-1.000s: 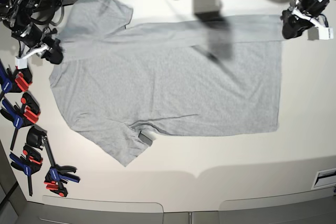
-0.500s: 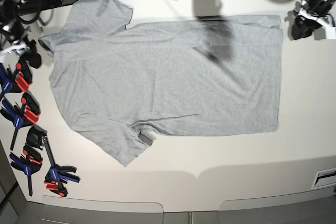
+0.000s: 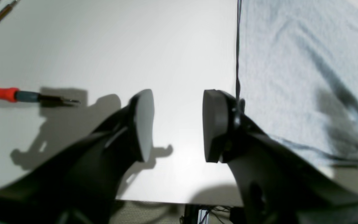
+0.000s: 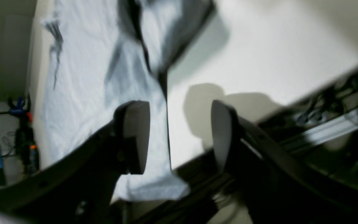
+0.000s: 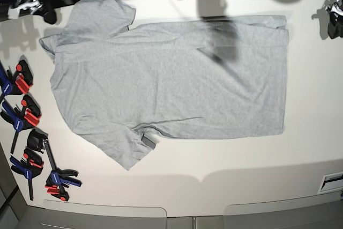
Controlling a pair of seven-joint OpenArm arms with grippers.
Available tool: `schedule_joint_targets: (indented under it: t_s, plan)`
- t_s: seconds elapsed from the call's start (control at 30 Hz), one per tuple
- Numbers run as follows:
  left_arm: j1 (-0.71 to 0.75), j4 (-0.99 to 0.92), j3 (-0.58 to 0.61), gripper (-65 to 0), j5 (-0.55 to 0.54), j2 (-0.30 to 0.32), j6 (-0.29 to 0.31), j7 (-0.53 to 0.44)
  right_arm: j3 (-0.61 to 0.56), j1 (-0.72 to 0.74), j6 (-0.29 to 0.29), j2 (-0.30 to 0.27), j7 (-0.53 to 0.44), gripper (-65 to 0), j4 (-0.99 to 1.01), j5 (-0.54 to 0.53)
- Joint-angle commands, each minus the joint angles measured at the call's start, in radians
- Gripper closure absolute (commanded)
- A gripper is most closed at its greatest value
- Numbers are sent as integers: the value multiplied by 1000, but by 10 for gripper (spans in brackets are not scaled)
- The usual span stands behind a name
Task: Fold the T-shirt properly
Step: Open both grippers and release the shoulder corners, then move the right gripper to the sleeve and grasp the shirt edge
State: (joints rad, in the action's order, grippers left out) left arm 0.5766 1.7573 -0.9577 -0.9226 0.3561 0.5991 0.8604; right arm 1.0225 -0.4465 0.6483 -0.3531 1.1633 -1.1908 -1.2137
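Blue-and-red clamps line the white surface's left edge. The right tool hangs near the far left corner, pads apart, empty. The T-shirt lies mid-surface with its far side folded over, plain side up. The left tool hovers beside the shirt's right edge, gaping, holding nothing.

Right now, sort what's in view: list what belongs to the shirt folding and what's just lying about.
Belongs to the job:
- T-shirt, partly folded
- left gripper, open, empty
- right gripper, open, empty

Lying about:
- clamps on the table's left edge
- red-handled screwdriver
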Motion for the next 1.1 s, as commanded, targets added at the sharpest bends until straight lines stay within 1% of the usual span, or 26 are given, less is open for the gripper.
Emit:
schedule_joint_targets:
  t_s: [0.0, 0.1, 0.23, 0.37, 0.6, 0.63, 0.7, 0.73, 0.8, 0.83, 0.93, 1.07]
  plan:
    - [8, 18, -10, -241, -20, 19, 0, -24, -10, -6, 7, -4, -11, -295, -14, -28]
    - [8, 18, -10, -241, -20, 19, 0, -24, -60, -4, 7, 35, -22, -295, -13, -24]
    - [8, 18, -10, -241, -20, 19, 0, -21, -125, -3, 6, 72, -21, -295, -13, -17]
    - [8, 18, -10, -241, -20, 19, 0, -21, -140, -6, 6, 103, 0, -295, -13, -18]
    - [8, 18, -10, -241, -20, 19, 0, -18, -138, -52, 7, 104, 29, -293, -14, -65]
    - [8, 18, -10, -241, -21, 19, 0, -18, -138, -55, 7, 104, 38, -276, -14, -80]
    - [8, 18, -10, -241, -21, 19, 0, -18, -138, -55, 20, 104, 53, -206, -14, -106]
    - [8, 18, -10, -241, -21, 19, 0, -18, -138, -51, 30, 104, 54, -154, -14, -112]
    - [8, 18, -10, -241, -21, 19, 0, -18, -138, -42, 31, 103, 54, -35, -14, -111]
    - [8, 18, -10, -241, -21, 19, 0, -18, -138, -35, 31, 103, 55, 0, -14, -110]
    - [8, 18, -10, -241, -21, 19, 0, -18, -139, -15, 44, 103, 58, 0, -14, -130]
    - [8, 18, -10, -241, -20, 19, 0, -18, -140, 32, 50, 100, 84, 0, -14, -245]
